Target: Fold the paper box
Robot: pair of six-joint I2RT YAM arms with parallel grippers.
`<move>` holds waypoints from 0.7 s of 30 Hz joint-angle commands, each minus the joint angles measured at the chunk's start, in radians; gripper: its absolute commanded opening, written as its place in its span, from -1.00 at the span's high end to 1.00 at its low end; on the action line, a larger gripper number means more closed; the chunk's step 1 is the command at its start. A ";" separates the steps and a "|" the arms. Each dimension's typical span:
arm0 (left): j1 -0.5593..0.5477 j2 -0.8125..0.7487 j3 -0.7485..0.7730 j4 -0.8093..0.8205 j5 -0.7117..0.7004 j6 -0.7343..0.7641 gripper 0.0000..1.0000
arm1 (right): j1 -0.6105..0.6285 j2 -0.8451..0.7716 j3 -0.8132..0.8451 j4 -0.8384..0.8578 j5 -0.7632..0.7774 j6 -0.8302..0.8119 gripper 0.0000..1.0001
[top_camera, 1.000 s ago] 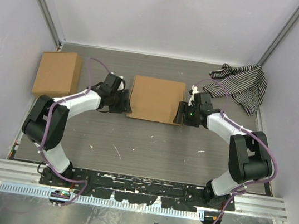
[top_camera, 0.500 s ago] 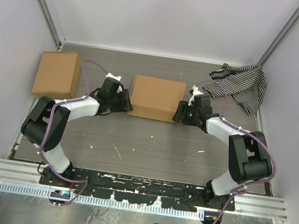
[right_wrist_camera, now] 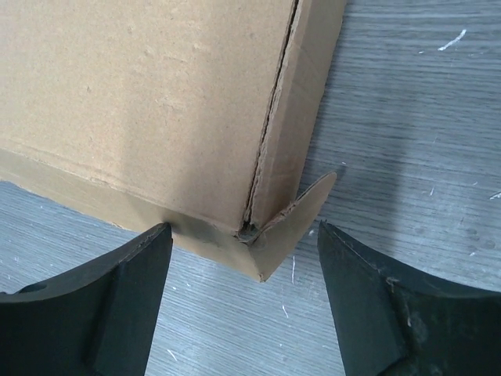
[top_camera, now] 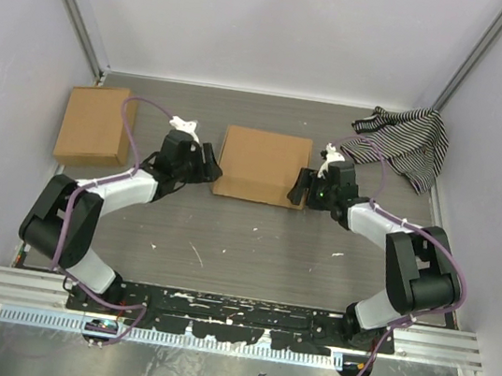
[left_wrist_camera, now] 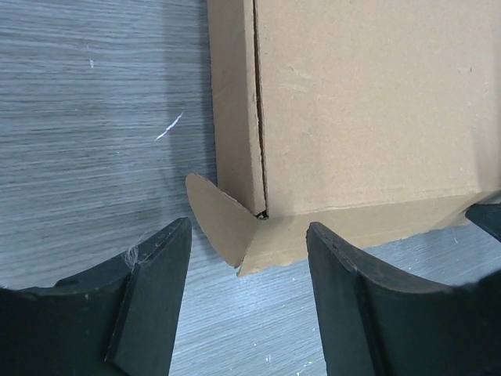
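1. Sitting closed on the far middle of the table [top_camera: 252, 245], the paper box [top_camera: 259, 164] lies lid-down-flat between the two arms.
2. The left gripper [top_camera: 209, 172] is low at the box's near-left corner, fingers spread wide and holding nothing. A rounded tab [left_wrist_camera: 219, 223] pokes out of that corner, just ahead of the gap between them.
3. The right gripper [top_camera: 299, 188] mirrors it at the near-right corner, also spread and empty. Here a pointed flap [right_wrist_camera: 296, 215] juts out beside a slightly gaping side seam.
4. My guess is that both arms are at the corners because these stray pieces are what remains to tuck in; the box otherwise looks formed.
5. The tabletop is grey wood-grain with pale scuffs, walled by plain light panels. A squarer box [top_camera: 96, 124] stands well apart at the left — a striped cloth [top_camera: 404, 145] is bunched in the far right corner.
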 commanded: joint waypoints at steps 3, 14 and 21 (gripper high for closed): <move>-0.006 0.040 -0.032 0.122 0.013 0.029 -0.35 | 0.005 -0.026 -0.010 0.102 -0.022 0.004 -0.59; -0.021 0.085 -0.044 0.160 0.025 0.022 -0.33 | 0.013 -0.027 -0.027 0.123 -0.027 -0.006 -0.52; -0.025 0.085 -0.045 0.154 0.045 0.014 -0.25 | 0.016 -0.024 -0.025 0.124 -0.049 -0.006 -0.45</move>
